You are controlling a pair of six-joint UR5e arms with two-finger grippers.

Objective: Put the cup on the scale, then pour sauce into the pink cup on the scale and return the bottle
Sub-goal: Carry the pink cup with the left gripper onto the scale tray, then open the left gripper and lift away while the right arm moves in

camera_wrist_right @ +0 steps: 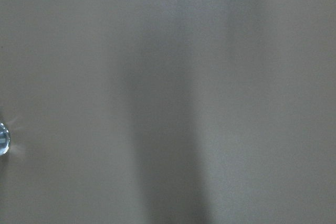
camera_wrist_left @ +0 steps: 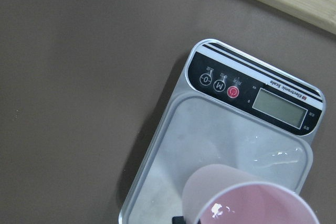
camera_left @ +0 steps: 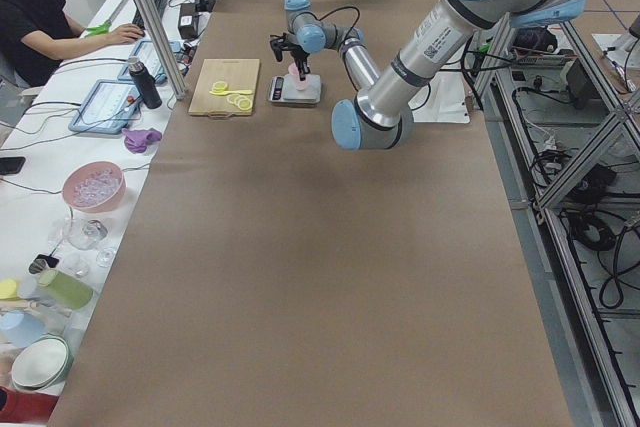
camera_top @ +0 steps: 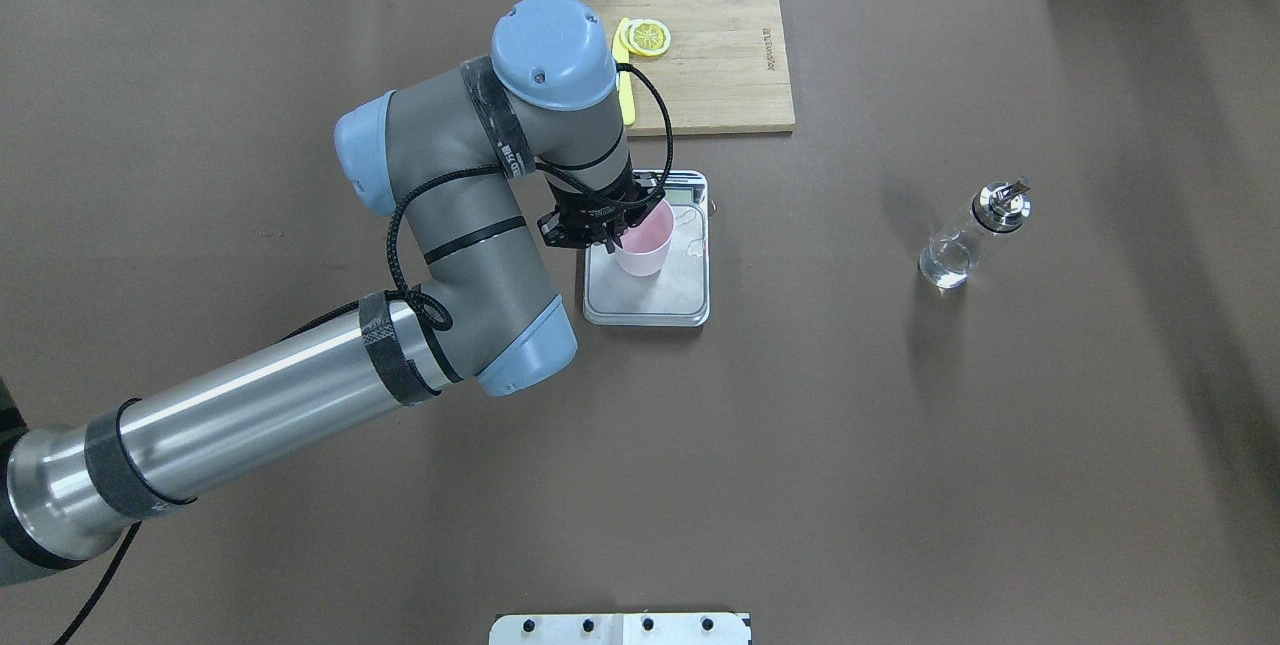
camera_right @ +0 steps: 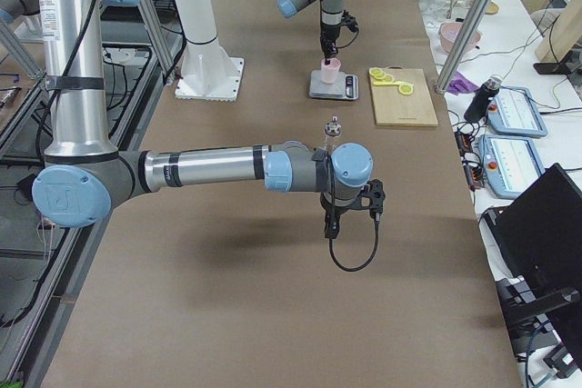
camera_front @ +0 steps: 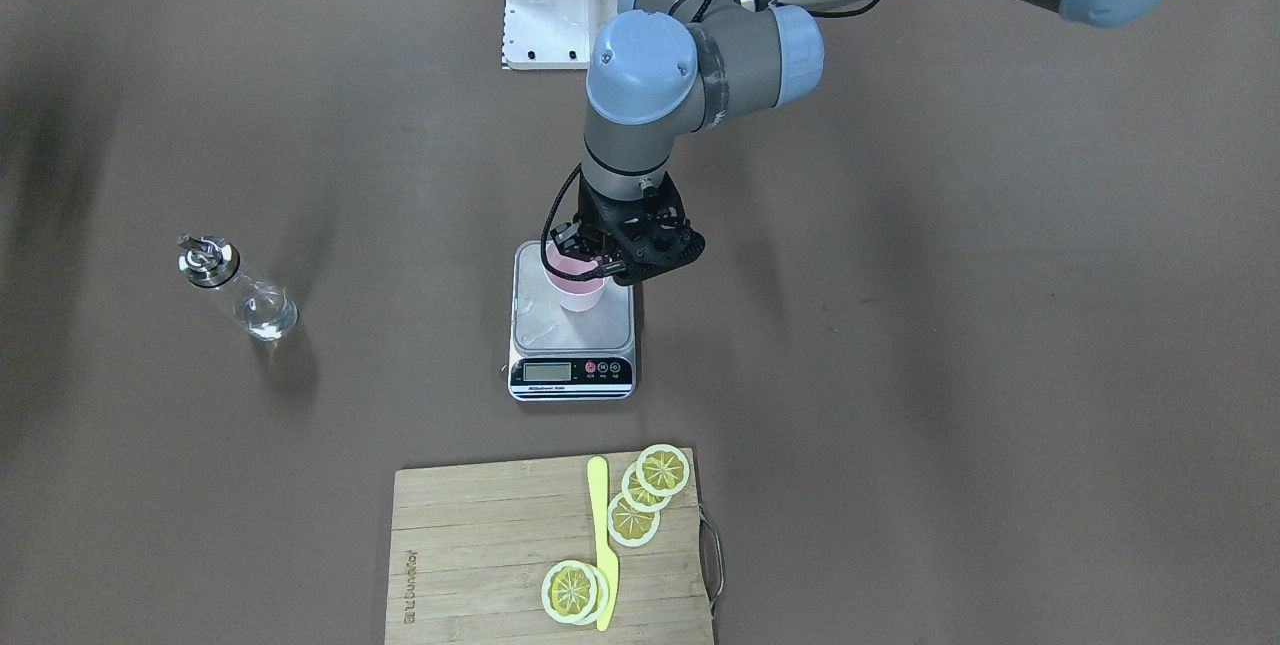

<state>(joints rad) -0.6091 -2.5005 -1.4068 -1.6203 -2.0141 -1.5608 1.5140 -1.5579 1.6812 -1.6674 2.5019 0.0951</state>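
The pale pink cup (camera_top: 645, 245) stands upright on the silver platform of the scale (camera_top: 668, 290). My left gripper (camera_top: 612, 231) reaches down onto the cup's rim and is shut on it; the cup (camera_wrist_left: 247, 203) fills the bottom of the left wrist view, over the scale (camera_wrist_left: 210, 140). In the front view the cup (camera_front: 580, 293) sits under the gripper (camera_front: 592, 255). The clear glass bottle (camera_top: 968, 237) with a silver pourer stands alone on the table, far from the scale. My right gripper (camera_right: 332, 223) shows only in the right side view, so I cannot tell its state.
A wooden cutting board (camera_top: 720, 65) with lemon slices (camera_front: 640, 500) and a yellow knife (camera_front: 602, 535) lies beyond the scale. The right arm hangs over the brown table mat on the near side of the bottle (camera_right: 333, 134). Operators' desks line the far table edge.
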